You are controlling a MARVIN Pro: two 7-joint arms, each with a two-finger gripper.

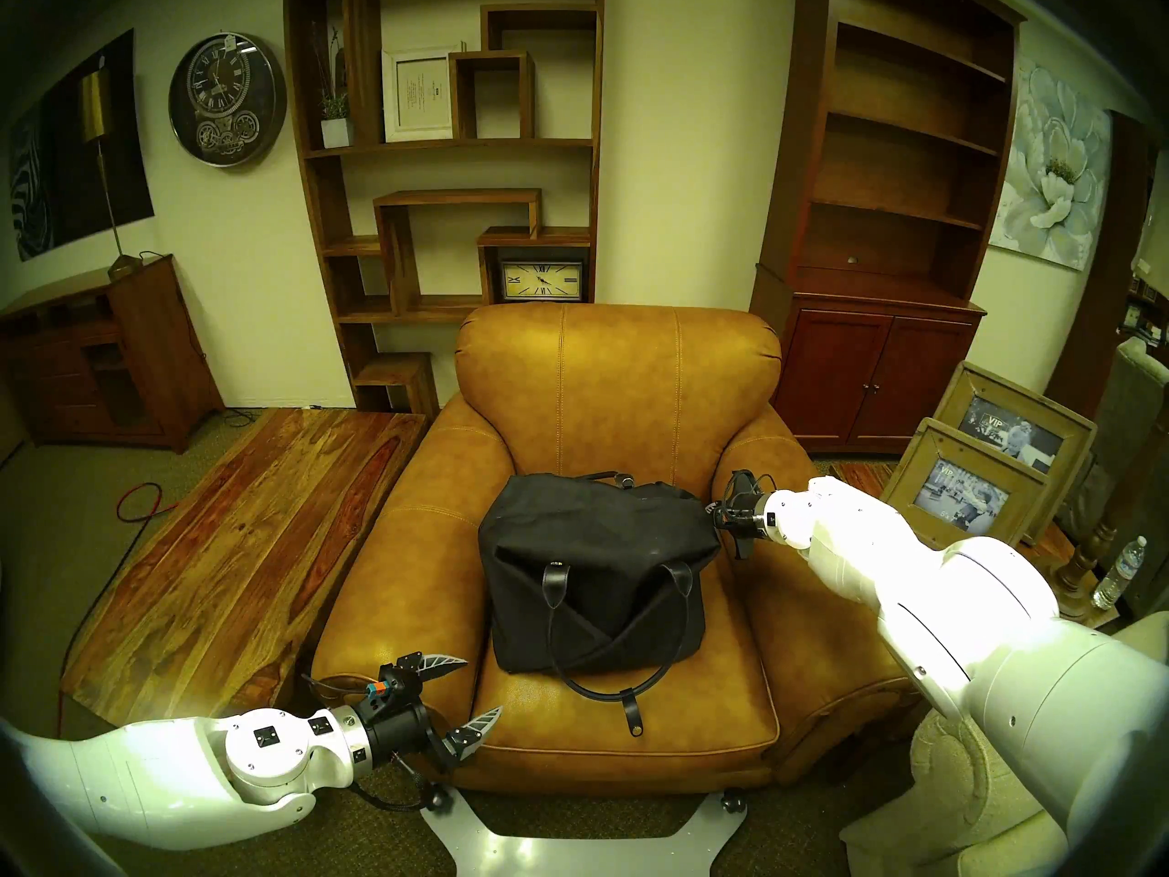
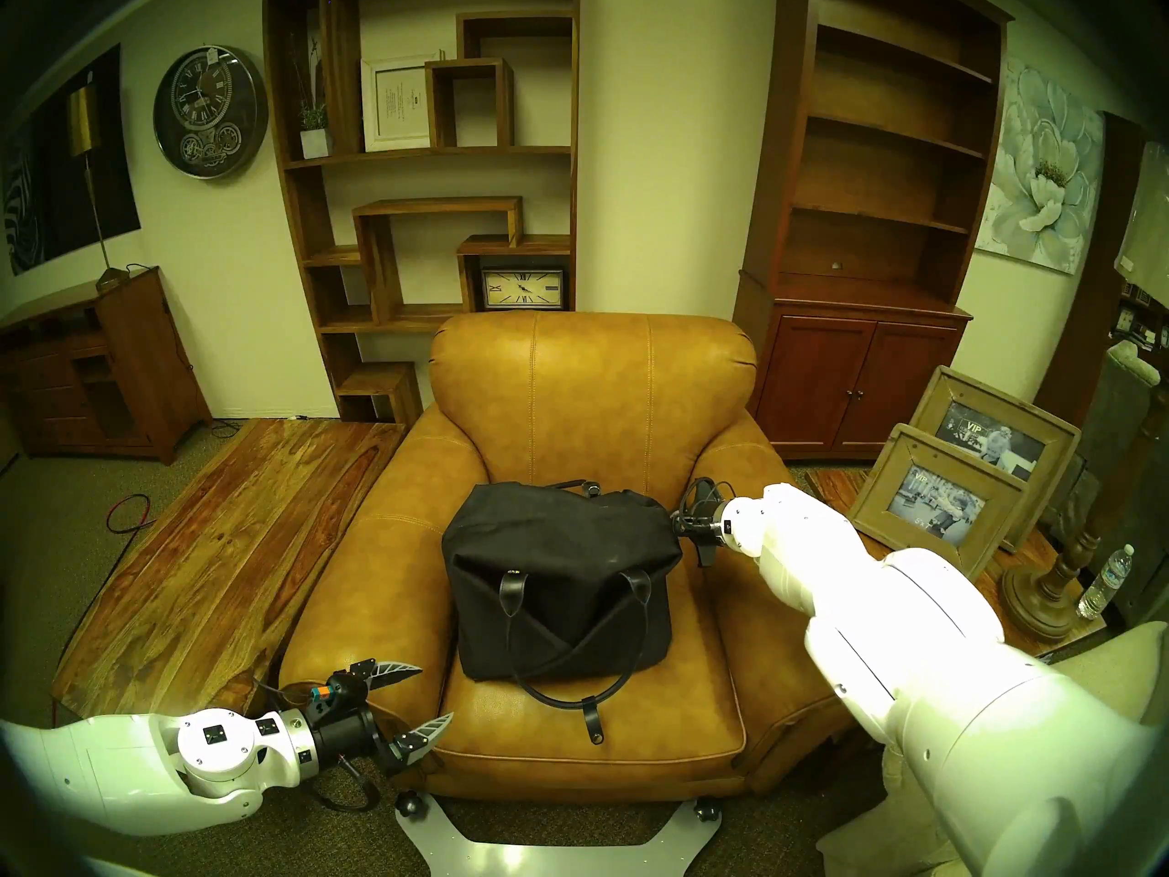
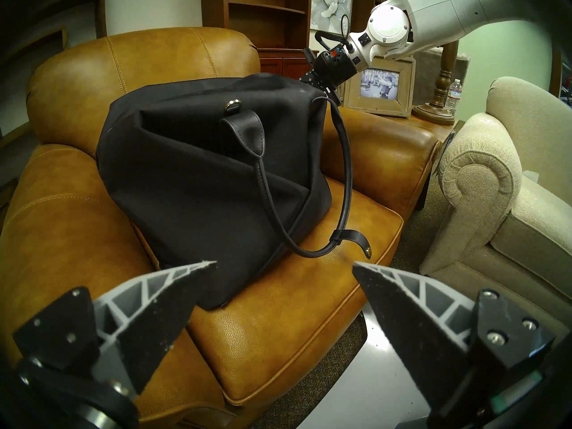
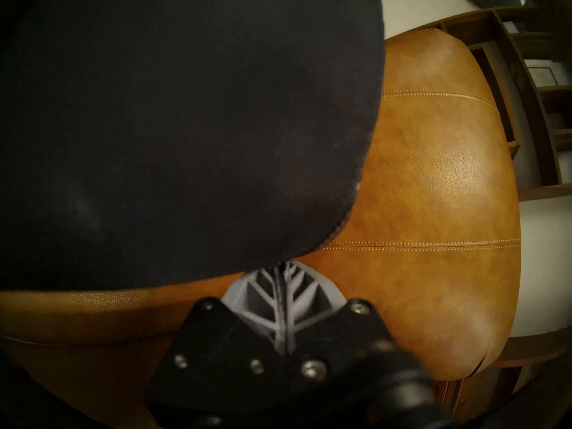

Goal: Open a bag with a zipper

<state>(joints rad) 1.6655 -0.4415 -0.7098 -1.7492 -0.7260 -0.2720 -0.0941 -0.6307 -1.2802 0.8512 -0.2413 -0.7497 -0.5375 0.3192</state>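
The black fabric bag point(image 1: 594, 565) point(image 2: 556, 559) point(image 3: 201, 171) sits on the seat of a tan leather armchair point(image 1: 620, 376). Its front leather handle point(image 1: 601, 667) droops onto the cushion with a short strap point(image 1: 632, 714). The zipper along the top does not show clearly. My right gripper point(image 1: 713, 512) point(image 2: 675, 520) point(image 4: 283, 266) is shut on the bag's right end corner, and the fabric there is drawn toward it. Black cloth point(image 4: 154, 125) fills most of the right wrist view. My left gripper point(image 1: 482, 686) point(image 2: 436, 692) point(image 3: 284, 262) hangs open, holding nothing, by the seat's front left corner, apart from the bag.
A low wooden table point(image 1: 221, 540) stands left of the armchair. A beige upholstered chair point(image 3: 510, 202) is close on the right. Picture frames point(image 1: 974, 477), a lamp base and a water bottle point(image 1: 1119, 572) stand on a side table at the right. Shelves line the back wall.
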